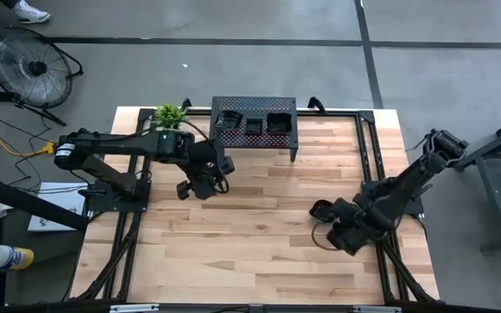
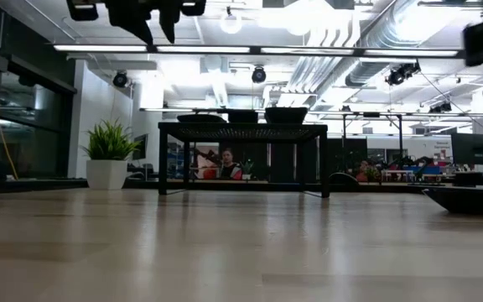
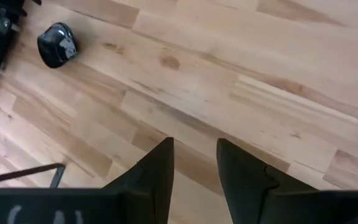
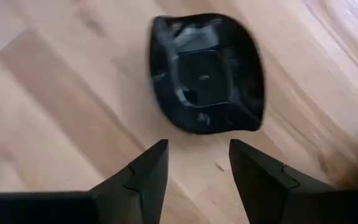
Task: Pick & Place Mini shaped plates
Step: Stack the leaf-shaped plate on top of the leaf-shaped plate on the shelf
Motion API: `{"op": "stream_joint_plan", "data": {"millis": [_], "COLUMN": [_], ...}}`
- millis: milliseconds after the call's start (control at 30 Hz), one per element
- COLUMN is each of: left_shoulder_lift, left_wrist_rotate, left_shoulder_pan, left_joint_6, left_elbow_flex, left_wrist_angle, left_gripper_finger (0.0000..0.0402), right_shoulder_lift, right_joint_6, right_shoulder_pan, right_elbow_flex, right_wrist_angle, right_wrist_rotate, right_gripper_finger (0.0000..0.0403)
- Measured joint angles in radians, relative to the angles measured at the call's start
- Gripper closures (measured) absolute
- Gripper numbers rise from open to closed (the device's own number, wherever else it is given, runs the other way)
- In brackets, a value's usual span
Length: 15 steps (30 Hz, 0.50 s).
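Observation:
One mini shaped plate point(image 4: 205, 73), glossy black and squarish with rounded corners, lies flat on the wooden table point(image 1: 259, 252) at the right. It also shows in the low view point(image 2: 468, 199). My right gripper point(image 4: 194, 149) hangs open just above and short of it, fingers pointing down, touching nothing. Three more black plates point(image 1: 253, 123) sit on top of the perforated black stand point(image 1: 255, 139) at the far edge. My left gripper point(image 3: 194, 146) is open over the bare table left of centre point(image 1: 203, 184), with nothing between its fingers.
A potted green plant point(image 1: 170, 115) stands at the far left next to the stand. Black frame rails point(image 1: 368, 165) run along the table's left and right sides. Bare wood lies between the two arms and toward the near edge.

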Motion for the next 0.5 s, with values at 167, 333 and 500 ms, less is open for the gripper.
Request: {"op": "stream_joint_plan", "data": {"millis": [167, 333, 500], "left_shoulder_lift": [0.000, 0.000, 0.016], "left_wrist_rotate": [-0.006, -0.006, -0.007], "left_shoulder_pan": [-0.052, -0.071, -0.068], "left_joint_6": [-0.018, -0.019, -0.020], "left_elbow_flex": [0.000, 0.000, -0.001], "left_wrist_angle": [0.040, 0.067, 0.059], "left_gripper_finger": [0.0284, 0.0284, 0.0284], "right_shoulder_lift": [0.000, 0.000, 0.000], "right_joint_6": [-0.217, -0.438, -0.622], "right_shoulder_pan": [0.094, 0.118, 0.110], "right_elbow_flex": [0.000, 0.000, -0.031], "right_wrist_angle": [0.011, 0.012, 0.037], "right_wrist_rotate": [0.029, 0.054, 0.138], "right_gripper_finger": [0.0237, 0.0237, 0.0237]}}
